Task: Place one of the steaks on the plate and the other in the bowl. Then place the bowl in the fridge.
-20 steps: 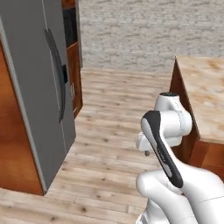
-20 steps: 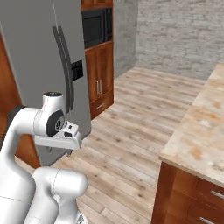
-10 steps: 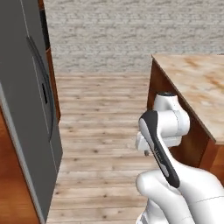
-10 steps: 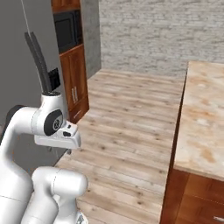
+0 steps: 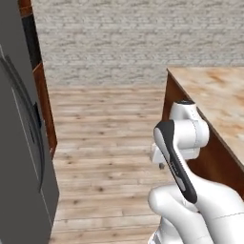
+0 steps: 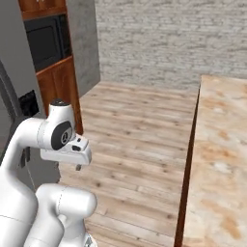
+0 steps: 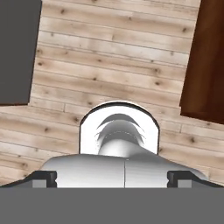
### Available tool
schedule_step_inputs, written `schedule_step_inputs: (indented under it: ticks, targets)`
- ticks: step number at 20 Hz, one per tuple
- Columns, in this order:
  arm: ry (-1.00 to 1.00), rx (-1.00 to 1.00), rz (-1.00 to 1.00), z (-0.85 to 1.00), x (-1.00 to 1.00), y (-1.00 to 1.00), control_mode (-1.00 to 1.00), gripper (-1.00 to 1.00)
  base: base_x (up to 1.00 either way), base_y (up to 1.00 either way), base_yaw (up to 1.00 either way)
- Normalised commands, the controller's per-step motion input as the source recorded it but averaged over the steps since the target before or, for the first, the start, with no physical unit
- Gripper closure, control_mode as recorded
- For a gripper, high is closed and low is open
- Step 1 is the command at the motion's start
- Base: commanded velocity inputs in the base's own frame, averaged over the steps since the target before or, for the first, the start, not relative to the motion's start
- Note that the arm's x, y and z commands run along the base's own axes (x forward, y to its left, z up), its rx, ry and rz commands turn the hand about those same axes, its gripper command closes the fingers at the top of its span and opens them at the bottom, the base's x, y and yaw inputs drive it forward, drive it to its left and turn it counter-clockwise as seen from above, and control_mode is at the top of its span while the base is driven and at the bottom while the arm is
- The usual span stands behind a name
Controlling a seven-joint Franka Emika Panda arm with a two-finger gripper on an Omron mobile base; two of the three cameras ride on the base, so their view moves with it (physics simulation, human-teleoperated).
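A: How do the jaws stand?

B: Wide apart, with nothing between them. The gripper (image 7: 112, 177) points straight down at the wooden floor (image 7: 109, 65), its two dark fingertips (image 7: 43, 177) far out to either side in the hand view.

A: Where is the arm?

B: Folded close over its own base, between the fridge (image 5: 21, 157) and the counter (image 5: 217, 102). The hand (image 6: 67, 153) hangs above the planks, well clear of both.

A: And the fridge?

B: It stands to the arm's left, grey, doors closed, a long dark handle (image 5: 33, 138) curving down its front. Beside the fridge on the far side is brown cabinetry (image 6: 60, 82) with a dark oven set in it.

A: Steaks, plate, bowl?

B: I cannot place them. The counter, opposite the fridge, shows a bare pale mottled stone-like top over a dark brown side. A grey brick wall (image 5: 128, 43) closes the room beyond the fridge.
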Motion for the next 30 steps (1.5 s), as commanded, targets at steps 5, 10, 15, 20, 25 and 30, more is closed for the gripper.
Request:
schedule_step_inputs:
  ticks: [5,10,15,20,25,30]
  targets:
    - [0.0,0.0,0.0,0.0,0.0,0.0,1.0,-1.0,1.0,0.12,-0.02]
    - [0.0,0.0,0.0,0.0,0.0,0.0,1.0,-1.0,0.83,0.18,-0.03]
    - [0.0,0.0,0.0,0.0,0.0,0.0,1.0,-1.0,0.32,0.37,0.42]
    - [0.0,0.0,0.0,0.0,0.0,0.0,1.0,-1.0,0.42,0.08,0.49]
    - [0.0,0.0,0.0,0.0,0.0,0.0,1.0,-1.0,0.43,0.0,0.49]
    - [0.0,0.0,0.0,0.0,0.0,0.0,1.0,-1.0,0.09,0.0,0.5]
